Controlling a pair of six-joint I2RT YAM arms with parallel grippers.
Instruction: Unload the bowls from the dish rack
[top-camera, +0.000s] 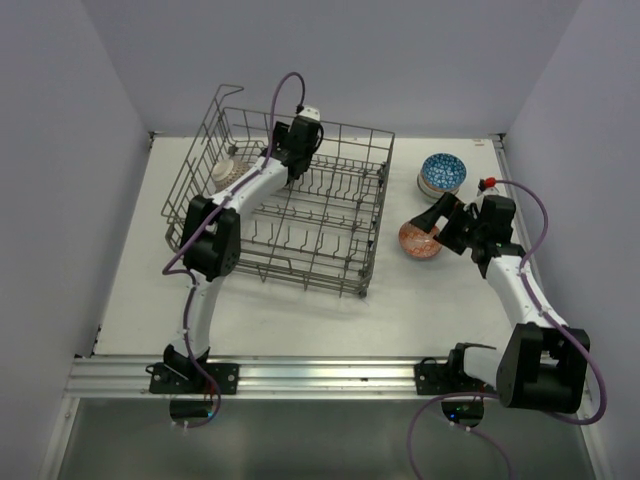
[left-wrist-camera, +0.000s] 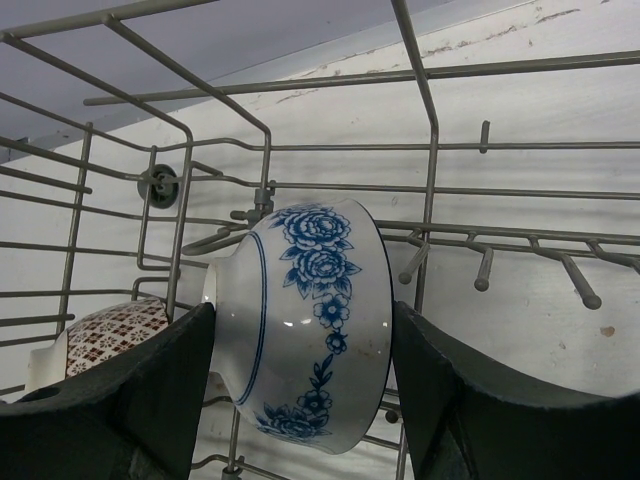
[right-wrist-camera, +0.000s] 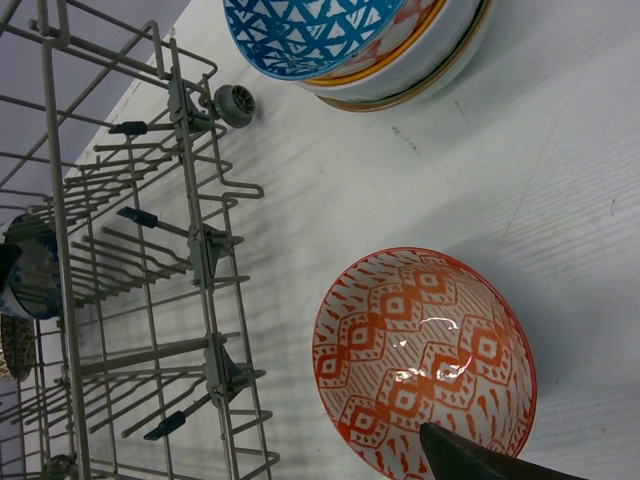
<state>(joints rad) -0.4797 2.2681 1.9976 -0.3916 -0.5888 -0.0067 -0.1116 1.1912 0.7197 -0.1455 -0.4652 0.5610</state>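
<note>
White tabletop (top-camera: 300, 320), scuffed, with grey walls around it. The dish rack (top-camera: 375, 215) sits on the left half toward the far edge. It is thin grey wire with upright tines, and a raised handle loop stands at its far left corner.

A red-brown lattice bowl (top-camera: 226, 172) is inside the rack at its left end, tipped against the wires. It is glazed ceramic.

The left arm reaches down into the far side of the rack. The left gripper (left-wrist-camera: 300, 330) has its jaws apart, straddling the blue floral bowl (left-wrist-camera: 315, 320). That bowl stands on edge among the tines, glossy white with blue roses and a blue line at the foot. The dark fingers (left-wrist-camera: 140, 390) sit right at its sides; I can't tell whether they are actually clamping. Rack wires and tines crowd in behind and beside the bowl, and a small grey roller wheel (left-wrist-camera: 158, 185) sits on the wall wire.

Right of the rack, the orange bowl (right-wrist-camera: 420, 360) sits upright on bare tabletop about midway to the right edge. It is round and shiny, with a diamond pattern inside.

The right gripper (top-camera: 437, 228) is spread wide and grips nothing. One dark fingertip (right-wrist-camera: 480, 462) shows over the orange bowl's rim; contact is unclear.

The stack of bowls (right-wrist-camera: 350, 40) is just beyond, near the far right corner. The top one is blue with a triangle pattern, and an orange rim shows beneath it.
</note>
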